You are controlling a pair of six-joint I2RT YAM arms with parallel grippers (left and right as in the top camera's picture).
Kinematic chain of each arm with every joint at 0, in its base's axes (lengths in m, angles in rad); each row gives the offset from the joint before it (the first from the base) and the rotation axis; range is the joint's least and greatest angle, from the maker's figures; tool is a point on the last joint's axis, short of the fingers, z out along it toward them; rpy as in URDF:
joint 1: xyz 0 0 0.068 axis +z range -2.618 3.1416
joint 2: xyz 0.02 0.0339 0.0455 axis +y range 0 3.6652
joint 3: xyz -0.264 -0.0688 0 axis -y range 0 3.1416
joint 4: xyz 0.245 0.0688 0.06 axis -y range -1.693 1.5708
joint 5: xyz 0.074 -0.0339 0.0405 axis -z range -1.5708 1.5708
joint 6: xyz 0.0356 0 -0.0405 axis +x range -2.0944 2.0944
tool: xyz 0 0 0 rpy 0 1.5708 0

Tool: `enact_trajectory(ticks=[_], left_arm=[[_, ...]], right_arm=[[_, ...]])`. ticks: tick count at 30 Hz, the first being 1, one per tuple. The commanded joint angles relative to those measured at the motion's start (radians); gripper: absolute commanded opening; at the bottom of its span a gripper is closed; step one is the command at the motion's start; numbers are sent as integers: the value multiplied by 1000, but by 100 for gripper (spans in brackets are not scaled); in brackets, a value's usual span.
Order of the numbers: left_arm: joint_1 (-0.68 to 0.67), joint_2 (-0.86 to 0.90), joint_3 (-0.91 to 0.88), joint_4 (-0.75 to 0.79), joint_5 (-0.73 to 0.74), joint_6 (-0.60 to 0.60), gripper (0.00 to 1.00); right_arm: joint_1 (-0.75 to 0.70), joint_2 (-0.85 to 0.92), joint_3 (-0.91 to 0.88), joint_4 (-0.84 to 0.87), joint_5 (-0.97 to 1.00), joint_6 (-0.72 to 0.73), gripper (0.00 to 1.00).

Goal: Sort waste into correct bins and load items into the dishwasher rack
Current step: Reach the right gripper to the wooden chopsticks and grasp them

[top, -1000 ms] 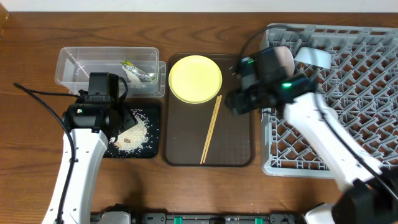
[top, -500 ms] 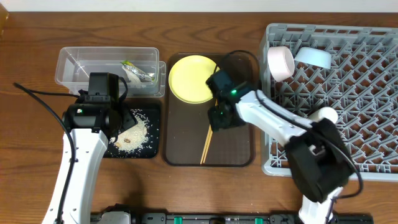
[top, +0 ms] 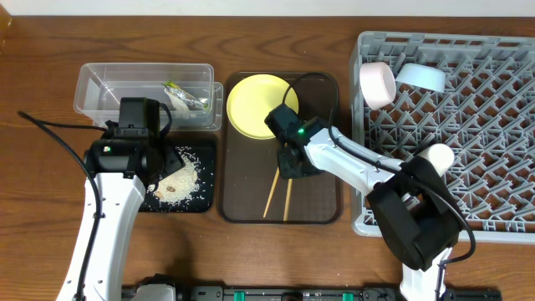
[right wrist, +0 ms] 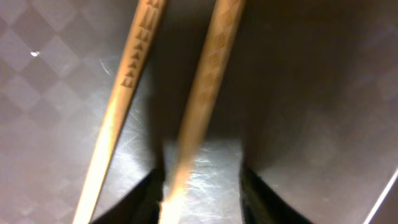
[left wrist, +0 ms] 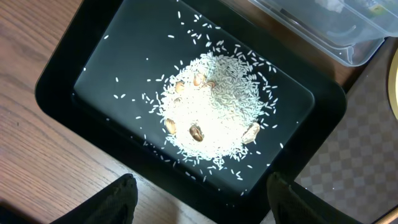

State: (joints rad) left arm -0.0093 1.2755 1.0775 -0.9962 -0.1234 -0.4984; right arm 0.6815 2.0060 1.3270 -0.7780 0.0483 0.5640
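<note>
Two wooden chopsticks (top: pixel 277 196) lie splayed on the dark brown tray (top: pixel 322 188). My right gripper (top: pixel 292 161) is low over their upper ends, open. In the right wrist view one chopstick (right wrist: pixel 208 81) runs between its fingers (right wrist: pixel 202 199) and the other (right wrist: pixel 121 93) lies outside the left finger. The yellow plate (top: pixel 255 104) sits at the tray's far end. My left gripper (left wrist: pixel 208 205) is open and empty above the black tray (left wrist: pixel 93 50) holding rice scraps (left wrist: pixel 214 106). The yellow-green wrapper (top: pixel 180 94) lies in the clear tub (top: pixel 109 88).
The grey rack (top: pixel 468 142) stands at the right with a pale pink bowl (top: pixel 378 84), a light blue bowl (top: pixel 420 77) and a small white cup (top: pixel 436 156) in it. The clear tub's corner shows in the left wrist view (left wrist: pixel 323 25).
My right arm swung from the rack's left edge down onto the brown tray over the chopsticks. The chopsticks, side by side before, now lie splayed apart. The left arm has not moved.
</note>
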Motion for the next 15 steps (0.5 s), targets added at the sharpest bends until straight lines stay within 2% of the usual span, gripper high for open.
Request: enact_trajectory(ticks=[1, 5, 7, 15], left_arm=[[4, 5, 5, -5, -16, -5, 70], [4, 5, 5, -5, -16, -5, 70], [4, 5, 5, -5, -16, -5, 70], [4, 5, 5, -5, -16, -5, 70]], right_arm=[[3, 22, -1, -12, 34, 48, 30], [-3, 22, -1, -27, 34, 53, 14], [-10, 22, -1, -31, 33, 53, 3], [-65, -37, 1, -49, 33, 15, 1]])
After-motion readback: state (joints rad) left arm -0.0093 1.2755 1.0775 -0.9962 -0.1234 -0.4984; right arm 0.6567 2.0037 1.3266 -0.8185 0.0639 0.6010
